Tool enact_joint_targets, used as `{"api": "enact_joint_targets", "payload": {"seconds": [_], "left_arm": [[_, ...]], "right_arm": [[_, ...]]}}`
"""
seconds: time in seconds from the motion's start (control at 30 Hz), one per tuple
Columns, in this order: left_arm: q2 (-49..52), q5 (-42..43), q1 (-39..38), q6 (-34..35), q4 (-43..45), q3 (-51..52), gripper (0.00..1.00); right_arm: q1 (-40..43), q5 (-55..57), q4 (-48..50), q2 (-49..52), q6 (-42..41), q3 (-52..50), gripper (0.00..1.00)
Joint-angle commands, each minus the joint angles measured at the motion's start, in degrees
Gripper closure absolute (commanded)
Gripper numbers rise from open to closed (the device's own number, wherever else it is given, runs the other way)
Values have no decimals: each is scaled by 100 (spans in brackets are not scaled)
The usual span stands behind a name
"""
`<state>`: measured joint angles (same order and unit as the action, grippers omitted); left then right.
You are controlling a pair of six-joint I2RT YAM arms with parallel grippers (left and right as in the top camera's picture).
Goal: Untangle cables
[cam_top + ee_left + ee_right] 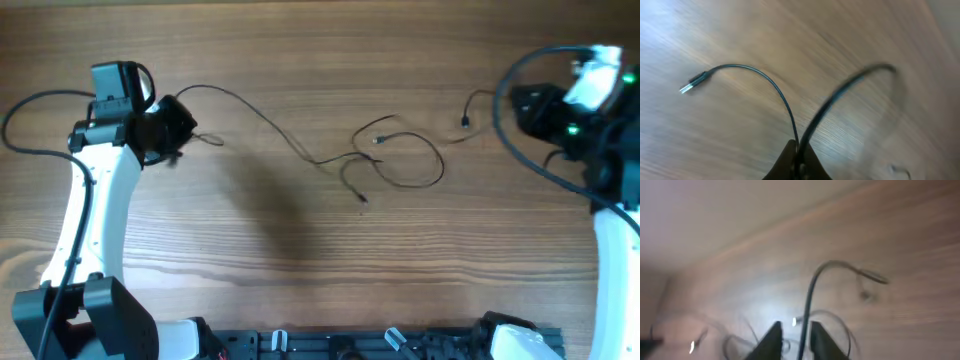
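Thin black cables [400, 155] lie in loose crossed loops at the table's middle. One strand runs left in an arc to my left gripper [185, 128]. In the left wrist view the left gripper [797, 152] is shut on that thin cable [775, 87], whose plug end [690, 86] lies on the wood. Another cable end [466, 122] lies near my right gripper [522, 100]. In the right wrist view the right gripper [796, 332] has its fingers apart, and a thin cable [812, 290] rises between them without being clamped.
The wooden table [300, 260] bears everything. Thicker black robot cables [30, 100] [510, 150] loop by the left arm and the right arm. A black rail [400, 345] runs along the front edge.
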<state>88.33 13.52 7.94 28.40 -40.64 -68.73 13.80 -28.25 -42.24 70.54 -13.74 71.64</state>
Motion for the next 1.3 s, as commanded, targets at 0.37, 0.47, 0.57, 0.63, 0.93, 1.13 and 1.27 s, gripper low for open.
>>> {"api": "enact_joint_targets", "payload": {"seconds": [0.37,0.47,0.57,0.63,0.93,1.13,1.27], "left_arm": [[17,1237,-804,813,79,22,0],[17,1814,-1045,949,-278,22,0],[44,1003,-1508,3700,-1248,28,0],[87,619,-1904,4988,-1585,28,0],[979,-356,-3650,7858,-1067,28,0],[1794,-225,-3899,7860,-546,28,12],[2079,-232,-4129,7858,138,28,25]], "right_arm": [[-839,273,-581,2409,-450,-7,0],[-839,295,-562,2409,-448,-9,0],[-839,317,-535,2409,-450,-9,0],[-839,317,-538,2409,-448,-9,0],[-839,310,-695,2409,-448,-9,0],[-839,291,-883,2409,-446,-9,0],[-839,181,-981,2409,-444,-9,0]]}}
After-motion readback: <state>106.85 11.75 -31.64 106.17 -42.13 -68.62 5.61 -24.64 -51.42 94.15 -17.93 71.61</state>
